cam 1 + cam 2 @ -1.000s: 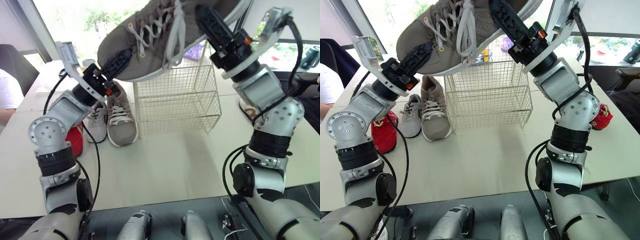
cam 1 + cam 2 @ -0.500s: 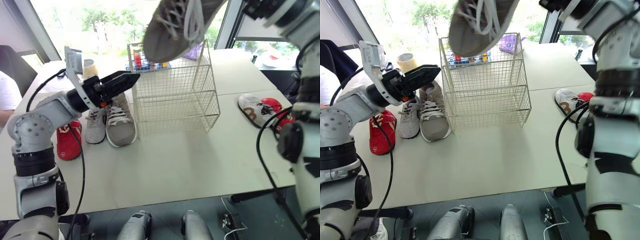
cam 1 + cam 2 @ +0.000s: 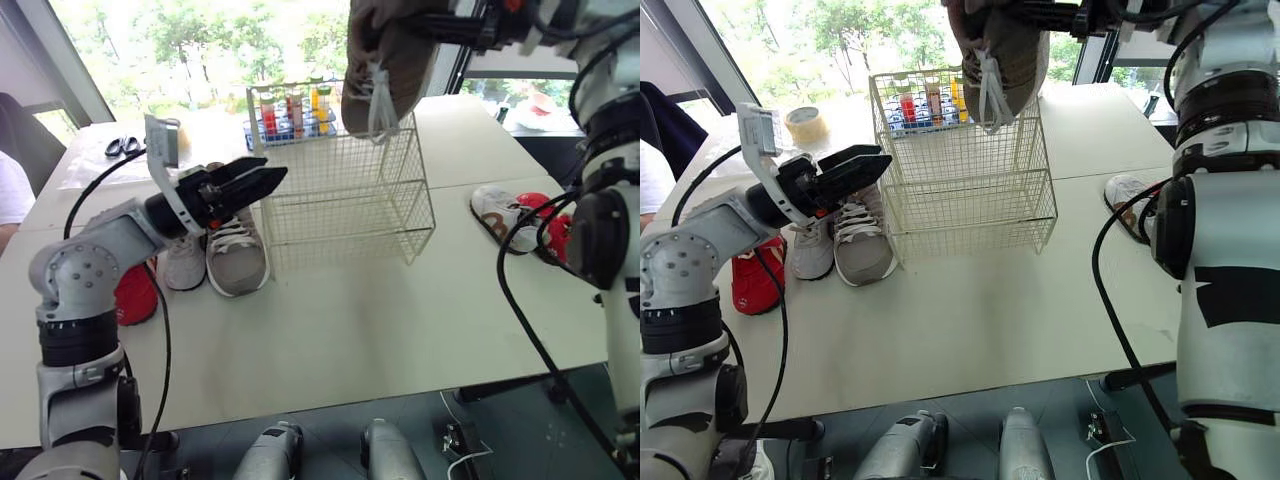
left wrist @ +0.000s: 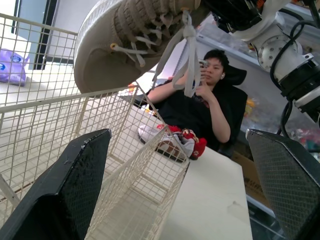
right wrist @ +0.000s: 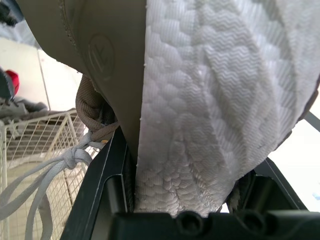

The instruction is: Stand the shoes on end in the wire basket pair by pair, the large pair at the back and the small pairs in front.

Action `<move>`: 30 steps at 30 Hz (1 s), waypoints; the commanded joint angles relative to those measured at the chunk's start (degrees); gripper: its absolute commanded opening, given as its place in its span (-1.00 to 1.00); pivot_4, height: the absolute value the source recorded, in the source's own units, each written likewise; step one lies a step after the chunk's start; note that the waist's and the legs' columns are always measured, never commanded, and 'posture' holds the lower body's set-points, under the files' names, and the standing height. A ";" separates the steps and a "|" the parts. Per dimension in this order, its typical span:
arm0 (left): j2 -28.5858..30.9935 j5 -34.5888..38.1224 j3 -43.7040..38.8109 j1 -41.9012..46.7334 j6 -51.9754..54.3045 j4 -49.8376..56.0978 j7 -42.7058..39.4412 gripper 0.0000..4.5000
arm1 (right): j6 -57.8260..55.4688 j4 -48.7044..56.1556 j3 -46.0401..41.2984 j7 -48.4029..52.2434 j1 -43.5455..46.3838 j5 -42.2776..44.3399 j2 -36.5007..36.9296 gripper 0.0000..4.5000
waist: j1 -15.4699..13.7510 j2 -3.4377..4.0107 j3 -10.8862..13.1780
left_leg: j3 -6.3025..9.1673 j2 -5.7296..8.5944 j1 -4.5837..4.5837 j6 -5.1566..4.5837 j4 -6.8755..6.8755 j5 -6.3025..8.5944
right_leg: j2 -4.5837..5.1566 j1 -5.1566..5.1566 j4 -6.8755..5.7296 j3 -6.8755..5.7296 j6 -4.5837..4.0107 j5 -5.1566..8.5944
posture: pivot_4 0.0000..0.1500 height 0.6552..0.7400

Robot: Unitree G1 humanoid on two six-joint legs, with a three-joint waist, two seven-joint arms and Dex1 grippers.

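Overhead, taupe shoe (image 3: 388, 62), thick white sole.

**Backlit by daylight, glare up top**

Strong daylight pours in through the windows (image 3: 200, 50) at 12 o'clock and washes out the view beyond them. The raised shoe (image 3: 385, 70) is backlit and reads dark. The pale surface (image 3: 350, 320) is evenly bright. The wire basket (image 3: 340, 200) casts what looks like a faint, soft shadow toward 6 o'clock.

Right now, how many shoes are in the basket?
None yet: no shoe stands in the wire basket. The right fingers hold the big grey shoe above it. Its mate, a small grey shoe and a red shoe wait on the table; two more shoes lie right.
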State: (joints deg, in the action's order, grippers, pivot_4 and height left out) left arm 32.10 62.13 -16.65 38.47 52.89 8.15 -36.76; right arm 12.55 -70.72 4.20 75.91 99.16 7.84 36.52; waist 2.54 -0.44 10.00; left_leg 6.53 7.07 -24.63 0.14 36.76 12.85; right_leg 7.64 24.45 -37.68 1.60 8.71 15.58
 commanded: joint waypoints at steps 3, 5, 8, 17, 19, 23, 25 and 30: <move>-0.25 0.58 -1.74 -0.65 -2.16 3.21 1.00 0.98 | 1.09 -2.56 -1.11 -1.43 1.41 -3.72 -1.25 -0.19 | -0.06 0.00 0.00 | 0.02 0.01 0.00 0.00 0.01 0.00 | 0.00 -0.01 0.00 0.00 0.00 0.00 | 1.00 1.00; -0.29 0.44 -1.71 -0.91 -2.56 3.62 1.21 0.98 | 0.99 -3.40 -0.91 -2.88 0.52 -5.30 -1.72 -0.19 | -0.08 0.00 0.00 | 0.03 0.01 0.00 0.01 0.01 0.00 | 0.00 -0.02 0.00 0.00 0.00 0.00 | 1.00 1.00; -0.25 0.36 -1.74 -1.16 -2.88 3.99 1.37 0.98 | 0.99 -4.10 -0.89 -4.40 -0.47 -7.13 -2.09 -0.19 | -0.11 0.00 0.00 | 0.04 0.01 0.00 0.01 0.01 0.00 | 0.00 -0.02 0.00 -0.01 0.00 0.00 | 1.00 1.00; 0.12 0.44 -1.25 -1.66 -3.35 4.81 1.82 1.00 | -0.94 -3.98 -3.82 -5.39 -2.35 -7.39 -2.43 0.97 | 0.02 0.01 0.00 | 0.05 0.01 0.01 0.02 0.12 -0.01 | -0.02 -0.05 -0.10 -0.01 0.00 0.00 | 1.00 1.00; -0.13 0.39 -0.83 -1.30 -3.26 4.80 1.96 1.00 | -2.10 -3.70 -5.13 -6.43 -2.31 -6.52 -2.17 0.97 | 0.04 0.06 0.03 | 0.04 0.01 0.01 0.02 0.11 -0.02 | -0.01 -0.02 -0.13 0.00 0.00 0.00 | 1.00 1.00; -0.58 0.41 -0.05 -0.65 -3.00 4.78 2.07 1.00 | -4.37 -3.13 -7.83 -8.60 -2.38 -5.27 -1.81 0.97 | 0.01 0.06 0.03 | 0.04 0.01 0.00 0.03 0.08 -0.01 | -0.01 -0.01 -0.12 0.00 0.00 0.00 | 1.00 1.00; -0.83 0.37 0.38 -0.28 -2.88 4.65 1.94 1.00 | -6.55 -2.74 -9.90 -9.83 -2.44 -3.78 -1.82 0.97 | -0.03 0.06 0.03 | 0.04 0.01 0.01 0.03 0.09 -0.01 | -0.01 -0.02 -0.12 0.00 0.00 0.00 | 1.00 1.00; -1.19 -0.16 1.17 0.57 -2.97 3.87 1.55 1.00 | -9.23 -0.40 -12.45 -10.60 -3.48 -2.07 -1.60 0.97 | -0.05 0.07 0.03 | 0.04 0.02 0.00 0.02 0.10 -0.02 | -0.01 -0.03 -0.12 0.00 0.00 0.00 | 1.00 1.00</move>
State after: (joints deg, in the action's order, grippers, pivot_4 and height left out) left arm 30.81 61.90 -15.12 37.45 50.67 11.30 -34.79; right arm 3.64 -75.09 -6.46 65.49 94.48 3.74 33.92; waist 2.49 -0.38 10.03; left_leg 6.57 7.08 -24.62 0.17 36.86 12.84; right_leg 7.63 24.43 -37.81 1.59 8.70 15.58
